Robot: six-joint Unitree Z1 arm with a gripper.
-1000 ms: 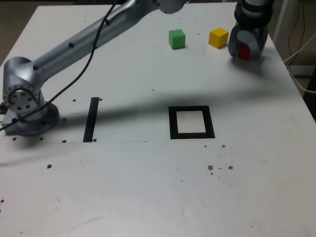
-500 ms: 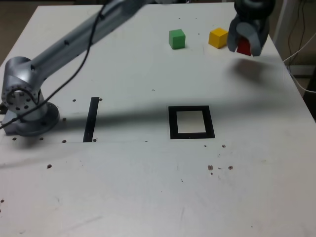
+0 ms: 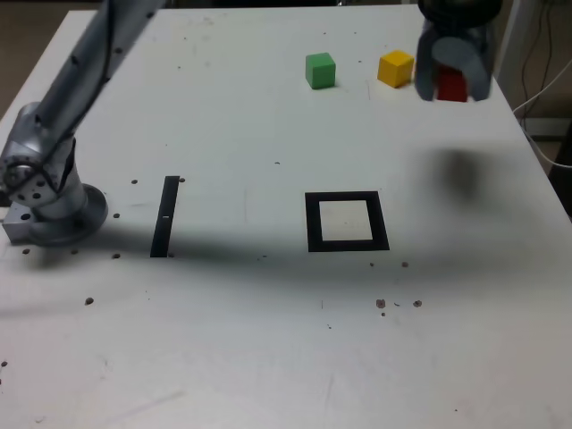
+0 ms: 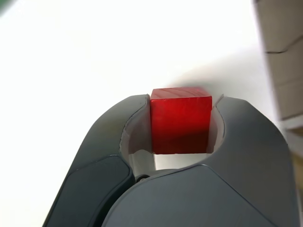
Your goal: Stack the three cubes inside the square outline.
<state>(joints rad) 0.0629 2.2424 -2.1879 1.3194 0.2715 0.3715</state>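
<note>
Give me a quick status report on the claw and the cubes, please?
Claw shut on red cube, lifted clear of table. Green cube and yellow cube on table, unstacked. Square outline empty, path clear.

You have a white tabletop (image 3: 268,357), evenly lit and dotted with small dark specks toward six o'clock. At three o'clock, past its edge, white cables (image 3: 547,85) hang. At eleven o'clock a brownish floor (image 3: 27,36) shows.

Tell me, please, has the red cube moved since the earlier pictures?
Yes. The red cube, held in the pincer, has lifted off the table beside the unmoved yellow cube.
</note>
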